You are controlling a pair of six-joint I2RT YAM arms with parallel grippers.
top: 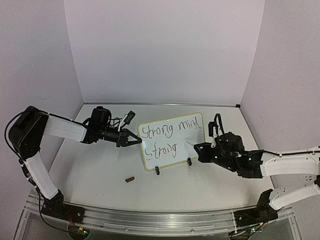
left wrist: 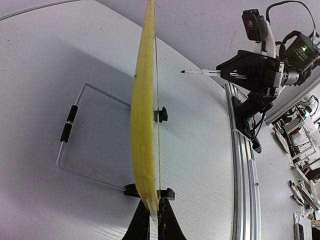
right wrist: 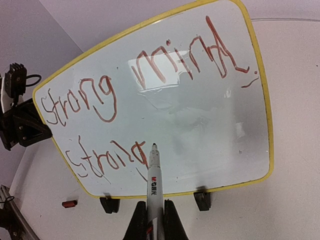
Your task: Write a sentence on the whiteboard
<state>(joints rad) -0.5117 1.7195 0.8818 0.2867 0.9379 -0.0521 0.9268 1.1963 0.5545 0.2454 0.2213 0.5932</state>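
Left arm [top: 61,129]: white link shells, black joint housings, thin black cable looping off shoulder. Right arm [top: 290,165]: same white-and-black build, small green light [top: 248,158] on wrist block. Left gripper [top: 138,141]: black, tapered wedge fingers. Right gripper [top: 196,146]: black, boxy. Bases [top: 51,202] black, at desk's near edge.

White table [top: 100,175] bearing a whiteboard [top: 172,142] and a small dark-red cap [top: 130,178].
Whiteboard propped upright on a wire stand [left wrist: 59,150]; cap flat nearer the arm bases, off the whiteboard's left corner, not touching.
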